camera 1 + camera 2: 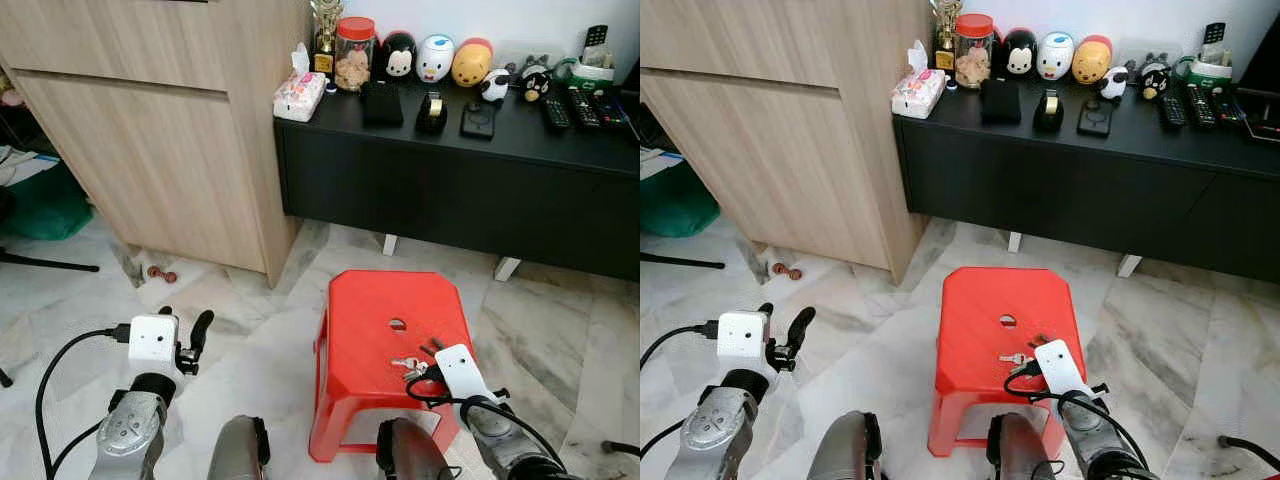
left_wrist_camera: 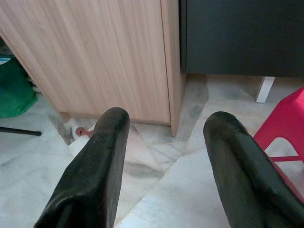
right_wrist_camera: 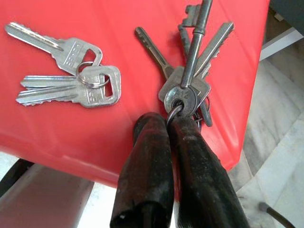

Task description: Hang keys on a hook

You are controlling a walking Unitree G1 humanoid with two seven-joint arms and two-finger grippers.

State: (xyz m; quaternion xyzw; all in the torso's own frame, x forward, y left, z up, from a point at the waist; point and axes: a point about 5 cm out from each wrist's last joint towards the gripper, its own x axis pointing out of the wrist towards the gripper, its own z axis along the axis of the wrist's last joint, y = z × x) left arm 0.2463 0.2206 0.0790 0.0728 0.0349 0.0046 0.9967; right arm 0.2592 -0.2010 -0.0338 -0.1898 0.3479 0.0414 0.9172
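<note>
Looking down from the head camera, I see my right gripper (image 3: pixel 166 130) low over the near right part of the red stool (image 1: pixel 375 300), its two black fingers pinched together on the ring of a bunch of keys (image 3: pixel 190 71) that fans out on the red seat. A second, smaller set of keys (image 3: pixel 76 76) lies on the seat just to the left, apart from the fingers. My left gripper (image 2: pixel 164 156) hangs over the marble floor (image 1: pixel 260 340) at the near left, fingers spread wide and holding nothing.

Farther off on the left stands a wooden cabinet (image 1: pixel 160 130), with a green bag (image 1: pixel 40 205) beside it at the far left edge. To the right runs a black low sideboard (image 1: pixel 450 190). On its top I make out a tissue pack (image 1: pixel 300 97), a clear jar (image 1: pixel 354 55) with a red lid holding brownish snacks, three round cartoon figures (image 1: pixel 436 58), a black wallet (image 1: pixel 381 103), and remote controls (image 1: pixel 580 108). I cannot read any writing on them.
</note>
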